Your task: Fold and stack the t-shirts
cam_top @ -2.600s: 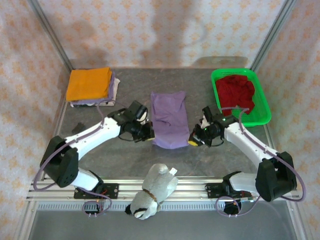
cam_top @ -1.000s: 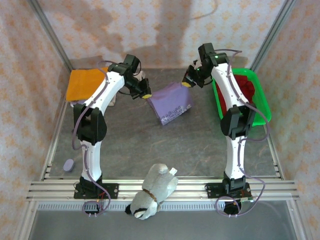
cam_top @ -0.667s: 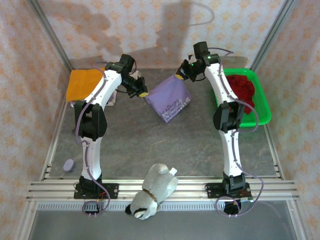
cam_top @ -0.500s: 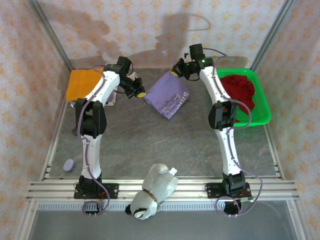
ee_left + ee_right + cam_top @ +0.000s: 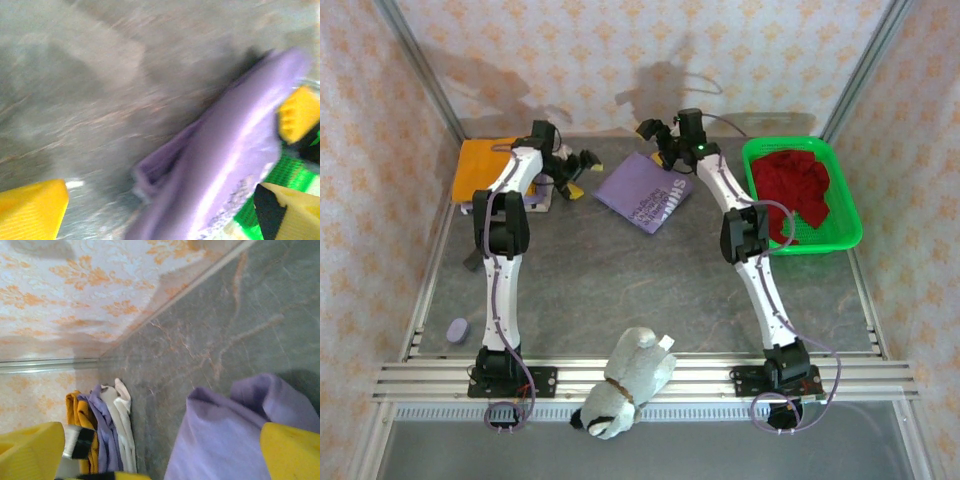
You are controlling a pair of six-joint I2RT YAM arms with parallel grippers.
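**Lavender tee folded, claws free**

Your folded lavender-purple cloth t-shirt with white lettering lies flat on the grey surface. It sits between the orange-topped stack of tees and the green plastic basket holding the dark red tee. Left claw and right claw stand spread, grasping nothing. Next, likely: grip its edges and pull it toward the front of the table, fold intact.
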